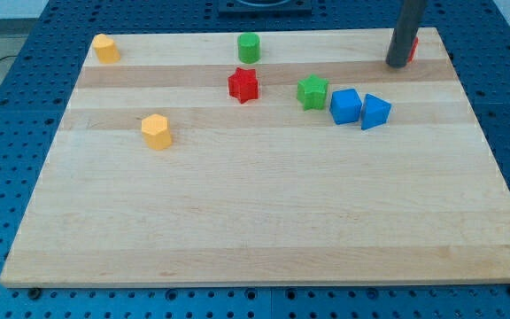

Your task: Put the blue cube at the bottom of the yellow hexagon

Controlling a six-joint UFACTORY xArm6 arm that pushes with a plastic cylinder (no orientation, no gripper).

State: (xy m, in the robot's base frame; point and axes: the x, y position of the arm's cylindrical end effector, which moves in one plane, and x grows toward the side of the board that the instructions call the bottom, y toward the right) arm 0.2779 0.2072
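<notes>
The blue cube [345, 105] sits right of the board's centre, in the upper half. A blue triangular block [374, 112] touches its right side. The yellow hexagon [157, 131] lies at the view's left, well apart from the cube. My tip [398, 64] rests on the board near the top right corner, above and to the right of the blue cube, not touching it. A red block [413, 46] is mostly hidden behind the rod.
A green star block [312, 91] lies just left of the blue cube. A red star block [244, 84] is further left. A green cylinder [249, 47] stands near the top edge. Another yellow block [105, 48] sits at the top left corner. The wooden board [264, 221] lies on a blue perforated table.
</notes>
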